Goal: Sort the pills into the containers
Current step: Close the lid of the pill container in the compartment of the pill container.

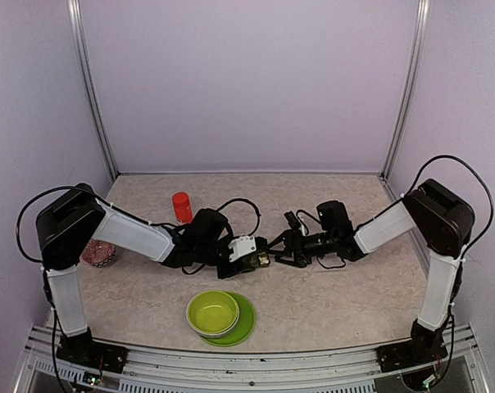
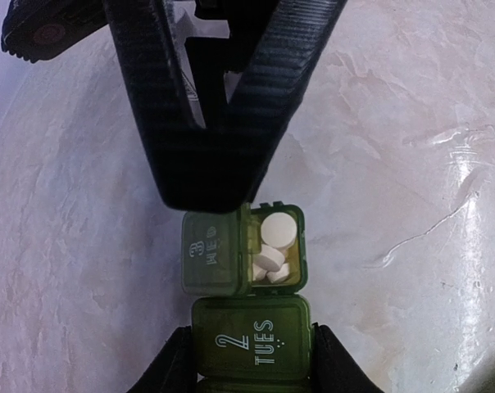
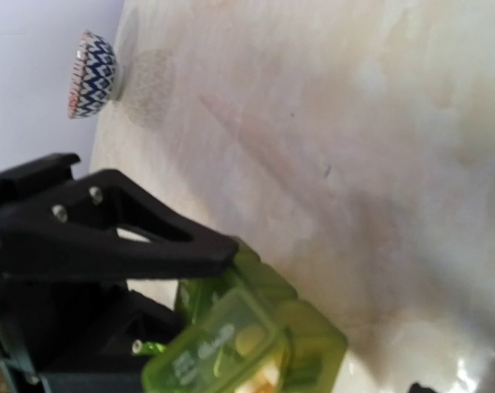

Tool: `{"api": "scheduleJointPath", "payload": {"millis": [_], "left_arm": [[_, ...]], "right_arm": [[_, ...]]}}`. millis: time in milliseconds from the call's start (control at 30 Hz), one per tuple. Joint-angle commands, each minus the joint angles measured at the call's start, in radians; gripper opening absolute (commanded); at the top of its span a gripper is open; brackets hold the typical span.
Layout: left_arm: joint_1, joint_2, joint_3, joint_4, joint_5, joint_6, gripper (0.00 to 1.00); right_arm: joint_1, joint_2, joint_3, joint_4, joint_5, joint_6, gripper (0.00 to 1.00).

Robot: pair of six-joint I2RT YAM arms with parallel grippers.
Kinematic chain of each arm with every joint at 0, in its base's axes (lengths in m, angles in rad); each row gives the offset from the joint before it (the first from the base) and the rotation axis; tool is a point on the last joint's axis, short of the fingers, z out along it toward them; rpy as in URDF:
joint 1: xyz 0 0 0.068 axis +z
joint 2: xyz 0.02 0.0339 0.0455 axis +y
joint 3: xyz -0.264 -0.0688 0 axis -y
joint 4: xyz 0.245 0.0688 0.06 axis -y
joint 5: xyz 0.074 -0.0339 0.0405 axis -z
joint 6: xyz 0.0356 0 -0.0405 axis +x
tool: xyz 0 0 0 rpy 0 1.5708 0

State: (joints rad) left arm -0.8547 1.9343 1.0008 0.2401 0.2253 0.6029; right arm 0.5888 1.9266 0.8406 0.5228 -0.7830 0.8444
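Observation:
The containers (image 2: 252, 340) are a dark green strip box held level over the table. My left gripper (image 2: 252, 364) is shut on it, one finger on each side of the closed "2 TUES" compartment. The "3 WED" lid (image 2: 208, 260) is swung open, and several white round pills (image 2: 274, 246) lie in that compartment. My right gripper (image 1: 282, 244) stands open facing the box end. One of its fingers (image 2: 215, 123) reaches down onto the open lid's far edge. In the right wrist view the box (image 3: 313, 336) shows blurred lime-green under that finger (image 3: 149, 246).
An orange-red bottle (image 1: 182, 207) stands behind the left arm. A lime-green bowl (image 1: 213, 313) sits on its plate (image 1: 246, 326) near the front edge. A small patterned bowl stands at the far left, also seen in the right wrist view.

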Motion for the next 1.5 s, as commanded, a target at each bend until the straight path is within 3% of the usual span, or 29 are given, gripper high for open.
{"api": "scheduleJointPath", "payload": {"millis": [0, 600, 1100, 1467], "left_arm": [[-0.016, -0.041, -0.023, 0.052, -0.018, -0.013, 0.26], [-0.024, -0.09, -0.047, 0.087, -0.032, -0.014, 0.26], [-0.026, -0.092, -0.041, 0.077, -0.037, -0.011, 0.26], [-0.027, -0.102, -0.042, 0.075, -0.045, -0.009, 0.26]], "right_arm": [[0.008, 0.032, 0.019, 0.071, -0.032, 0.05, 0.83], [0.031, 0.096, 0.027, 0.211, -0.108, 0.169, 0.76], [0.031, 0.139, -0.004, 0.366, -0.148, 0.262, 0.43], [0.031, 0.158, -0.015, 0.448, -0.17, 0.322, 0.13]]}}
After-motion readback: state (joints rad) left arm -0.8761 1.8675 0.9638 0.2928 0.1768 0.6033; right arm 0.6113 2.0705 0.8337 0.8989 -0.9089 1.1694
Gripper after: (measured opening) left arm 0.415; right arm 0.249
